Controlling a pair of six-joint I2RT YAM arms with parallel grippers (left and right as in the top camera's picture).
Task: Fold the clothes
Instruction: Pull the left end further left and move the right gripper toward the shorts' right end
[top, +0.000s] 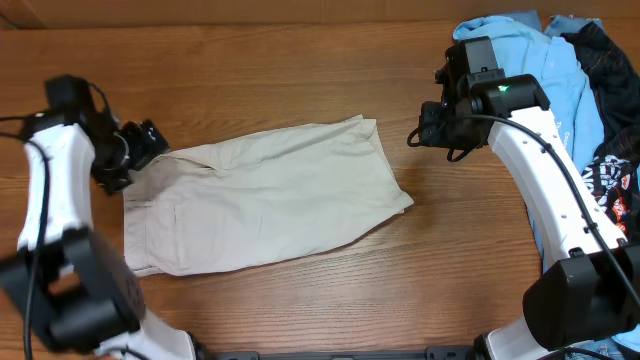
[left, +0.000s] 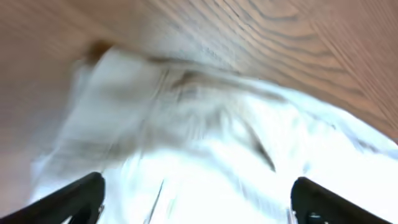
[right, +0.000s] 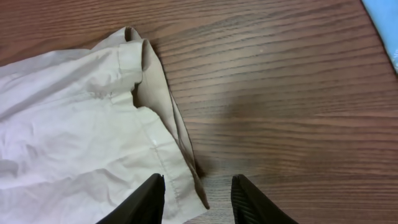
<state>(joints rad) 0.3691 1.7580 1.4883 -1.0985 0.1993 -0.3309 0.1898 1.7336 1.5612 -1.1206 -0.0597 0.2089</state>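
Dragging is the risk on the left: the left gripper (top: 140, 146) hangs over the waistband end of the shorts (top: 270, 195), jaws spread wide and empty. A low sweep could rumple the flat cloth. Its wrist view is blurred, so contact is unclear. The right gripper (right: 198, 200) is partly open and empty, with the leg hem just left of its fingertips and bare table (right: 298, 124) beneath. Closing here may catch one layer or miss. Left arm tilts down over the waistband; right arm reaches in, wrist pitched toward the hem.

The shorts (top: 265, 195) lie at the middle of the table (top: 300, 80). A heap of garments (top: 575, 75) sits at the far right, apart from them.
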